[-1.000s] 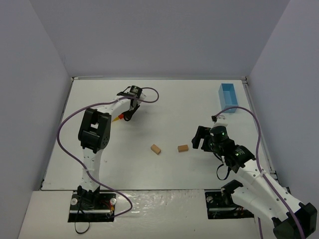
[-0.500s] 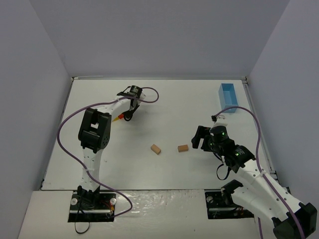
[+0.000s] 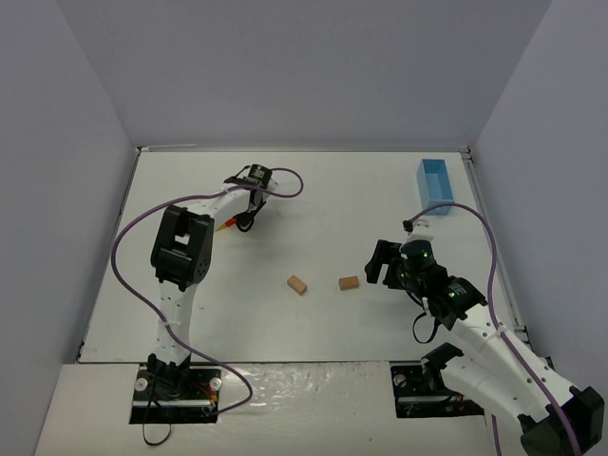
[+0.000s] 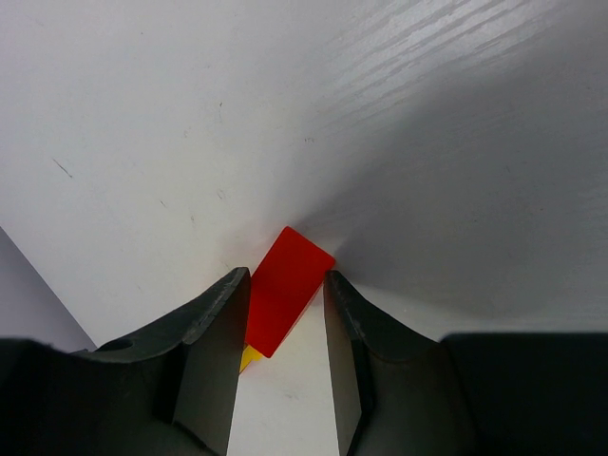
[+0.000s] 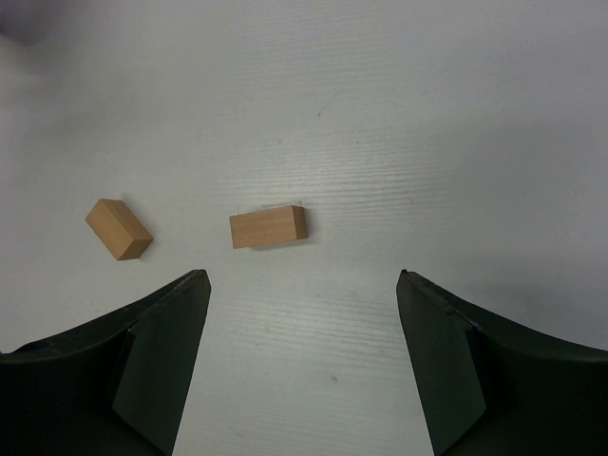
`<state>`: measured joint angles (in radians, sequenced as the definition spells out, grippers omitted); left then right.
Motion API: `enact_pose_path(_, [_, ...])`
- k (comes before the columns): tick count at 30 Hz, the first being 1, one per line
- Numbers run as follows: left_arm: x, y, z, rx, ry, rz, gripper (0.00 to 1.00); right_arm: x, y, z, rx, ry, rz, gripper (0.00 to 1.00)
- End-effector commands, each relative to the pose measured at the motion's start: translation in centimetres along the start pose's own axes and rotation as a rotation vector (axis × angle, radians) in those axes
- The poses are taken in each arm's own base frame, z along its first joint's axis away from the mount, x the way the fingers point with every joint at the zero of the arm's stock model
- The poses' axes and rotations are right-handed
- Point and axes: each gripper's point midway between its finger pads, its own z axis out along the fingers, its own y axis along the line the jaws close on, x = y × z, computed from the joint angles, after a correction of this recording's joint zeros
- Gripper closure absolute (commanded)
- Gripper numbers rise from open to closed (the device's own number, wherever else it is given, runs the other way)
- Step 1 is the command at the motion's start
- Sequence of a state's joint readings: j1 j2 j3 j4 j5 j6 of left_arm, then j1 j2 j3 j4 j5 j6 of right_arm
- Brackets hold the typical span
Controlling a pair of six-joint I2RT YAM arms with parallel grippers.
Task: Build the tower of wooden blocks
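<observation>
My left gripper (image 3: 243,220) is down at the far left of the table. In the left wrist view its jaws (image 4: 285,275) stand narrow, closed against a red wedge (image 4: 283,285) that lies on the table. A yellow piece (image 4: 249,358) peeks out under the wedge by the left finger. Both show as a small red-yellow spot (image 3: 222,227) in the top view. Two plain tan blocks (image 3: 297,284) (image 3: 349,282) lie apart mid-table. My right gripper (image 3: 383,266) is wide open and empty, just right of the nearer tan block (image 5: 269,227). The other tan block (image 5: 119,229) lies further left. No stack stands.
A light-blue box (image 3: 435,176) stands at the far right corner. White walls close the table (image 3: 380,199) on three sides. The right arm's purple cable loops near the box.
Almost nothing has moved. The left wrist has shifted very slightly at the red wedge. The right arm and both tan blocks are where they were.
</observation>
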<state>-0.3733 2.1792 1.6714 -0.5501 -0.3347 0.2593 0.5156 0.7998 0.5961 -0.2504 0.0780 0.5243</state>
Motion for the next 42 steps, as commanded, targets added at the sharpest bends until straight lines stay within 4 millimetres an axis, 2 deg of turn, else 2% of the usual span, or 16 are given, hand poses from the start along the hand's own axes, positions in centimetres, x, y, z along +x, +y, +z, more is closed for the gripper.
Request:
enact_pose_path(1, [-1.5, 1.5, -1.4, -0.039, -0.054, -0.011, 0.67, -0.8, 0.5, 0.3, -0.017, -0.032, 0.003, 0.23])
enact_pose_path(16, [-1.1, 1.9, -1.6, -0.052, -0.058, -0.001, 0.67, -0.7, 0.4, 0.3, -0.016, -0.027, 0.002, 0.23])
enact_pose_path(29, [-1.2, 2.3, -2.6, -0.054, -0.086, -0.004, 0.66, -0.7, 0.5, 0.3, -0.022, -0.030, 0.003, 0.23])
enact_pose_path(34, [-2.3, 2.3, -3.7, -0.039, -0.128, -0.024, 0.66, -0.7, 0.5, 0.3, -0.020, -0.029, 0.003, 0.23])
enact_pose_path(42, [-4.5, 2.1, -7.2, 0.034, -0.241, -0.178, 0.66, -0.8, 0.5, 0.3, -0.021, -0.034, 0.002, 0.23])
